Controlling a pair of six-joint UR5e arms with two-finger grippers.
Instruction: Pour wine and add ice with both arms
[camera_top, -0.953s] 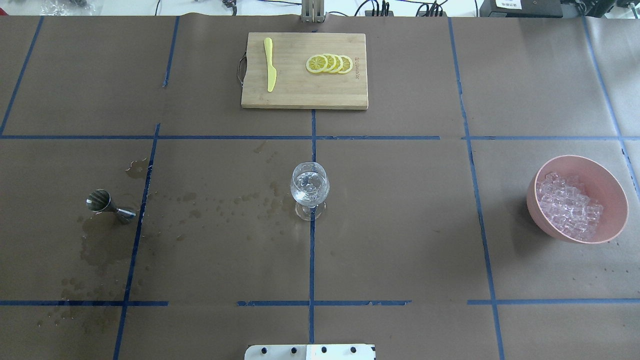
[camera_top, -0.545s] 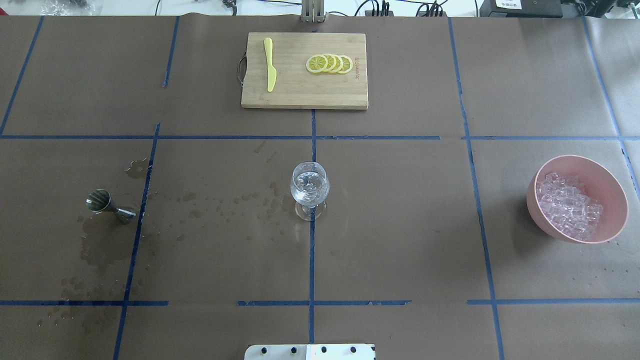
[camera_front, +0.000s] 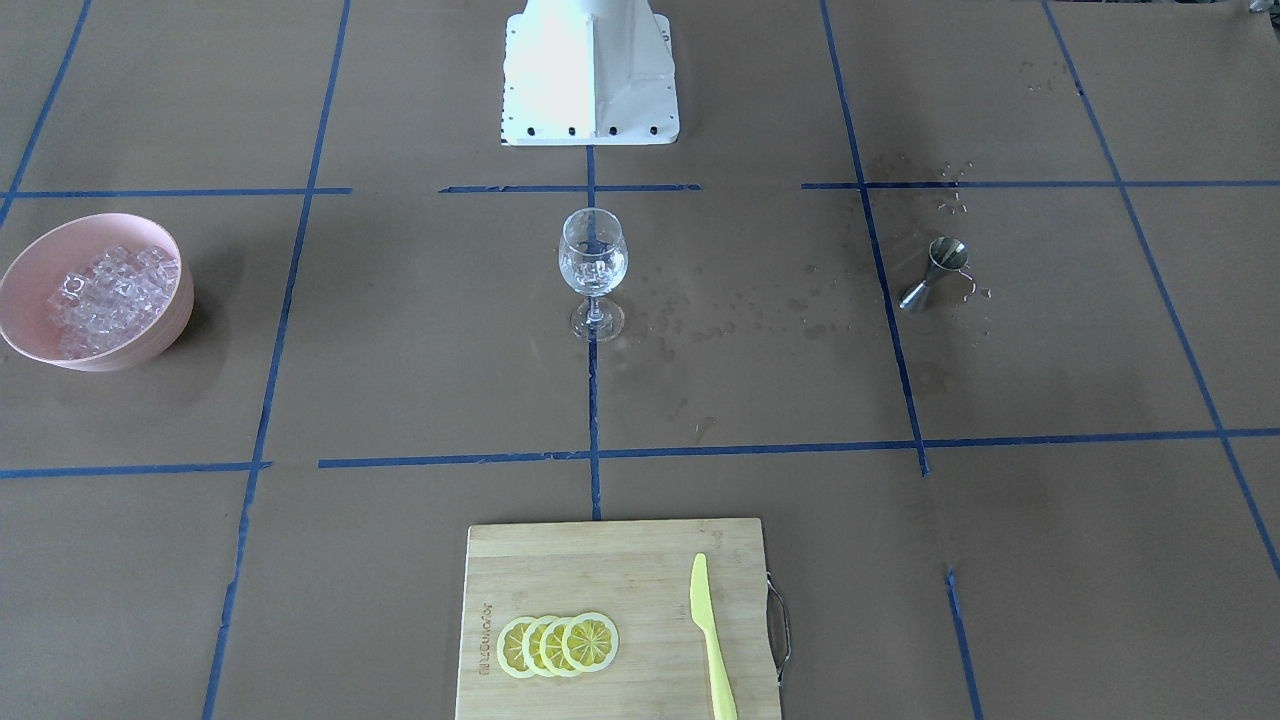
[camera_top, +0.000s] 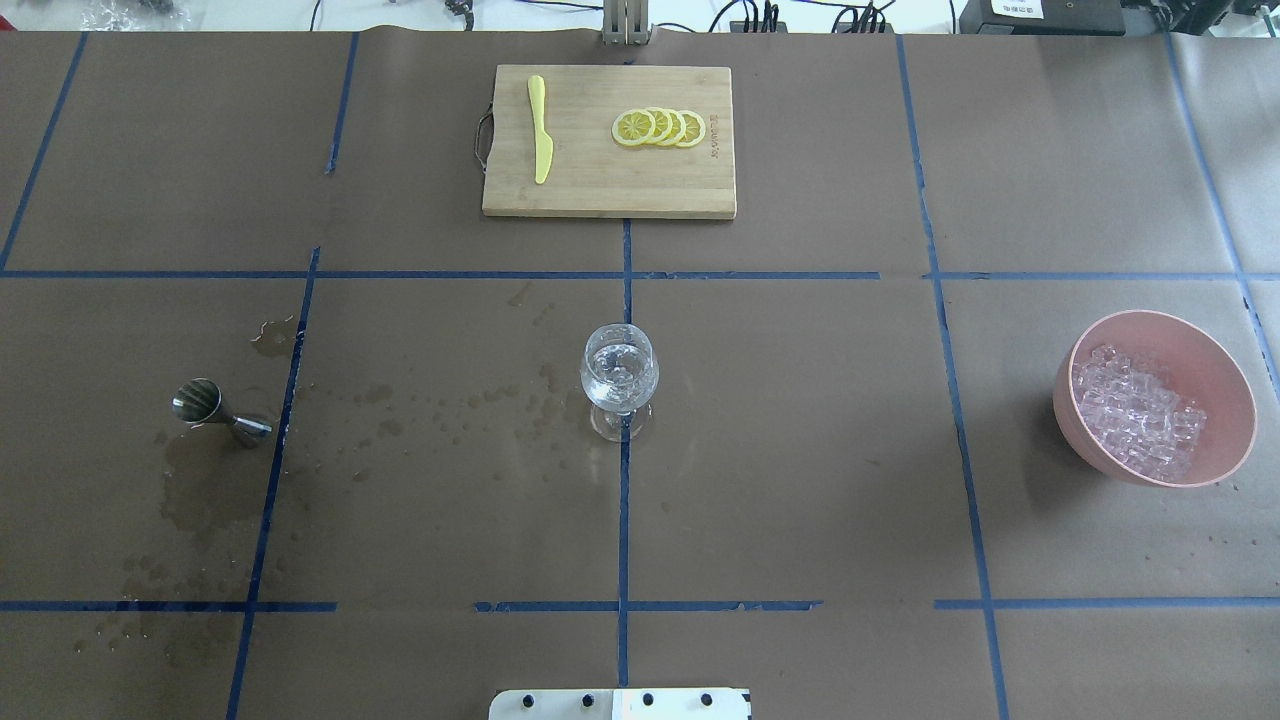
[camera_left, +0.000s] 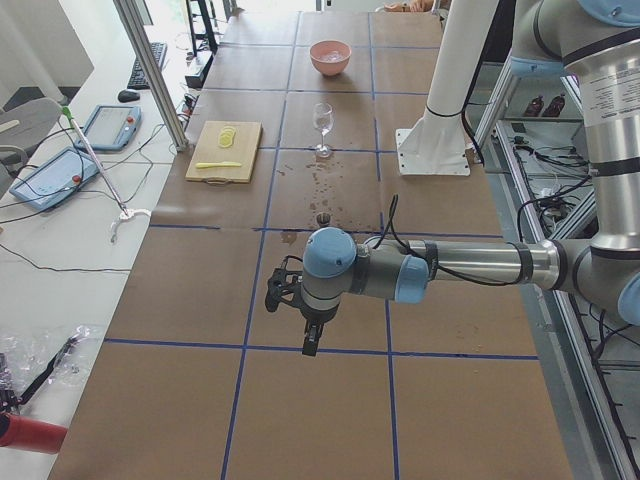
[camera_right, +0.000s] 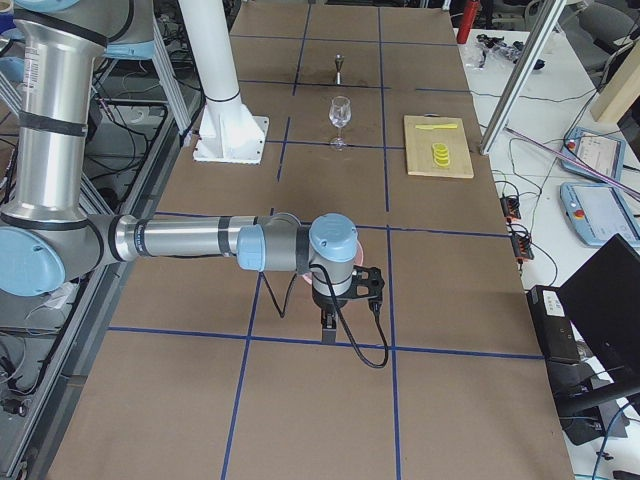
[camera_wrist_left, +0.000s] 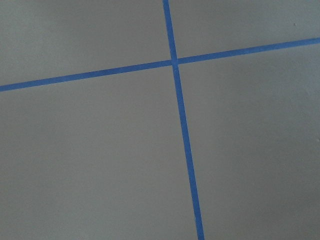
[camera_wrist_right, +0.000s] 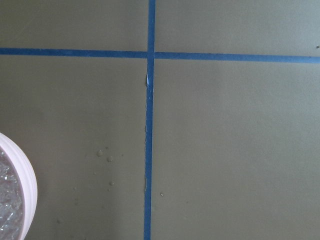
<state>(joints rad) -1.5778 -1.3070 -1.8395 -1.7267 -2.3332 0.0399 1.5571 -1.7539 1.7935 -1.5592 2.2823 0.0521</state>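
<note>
A clear stemmed glass (camera_top: 619, 378) stands upright at the table's centre, with clear wine and a few ice cubes in it; it also shows in the front view (camera_front: 592, 268). A heap of ice (camera_top: 1140, 415) fills a pink bowl (camera_top: 1228, 372) at the right. A steel jigger (camera_top: 215, 410) stands upright at the left among dark wet spots (camera_top: 200, 490). My left gripper (camera_left: 309, 343) shows only in the left side view and hangs over bare paper. My right gripper (camera_right: 327, 328) shows only in the right side view, near the bowl. I cannot tell whether either is open or shut.
A bamboo cutting board (camera_top: 610, 190) at the far centre holds a yellow knife (camera_top: 540, 130) and lemon slices (camera_top: 660, 128). The white pedestal (camera_front: 590, 70) stands at the robot's side. The bowl's rim (camera_wrist_right: 29, 186) shows in the right wrist view.
</note>
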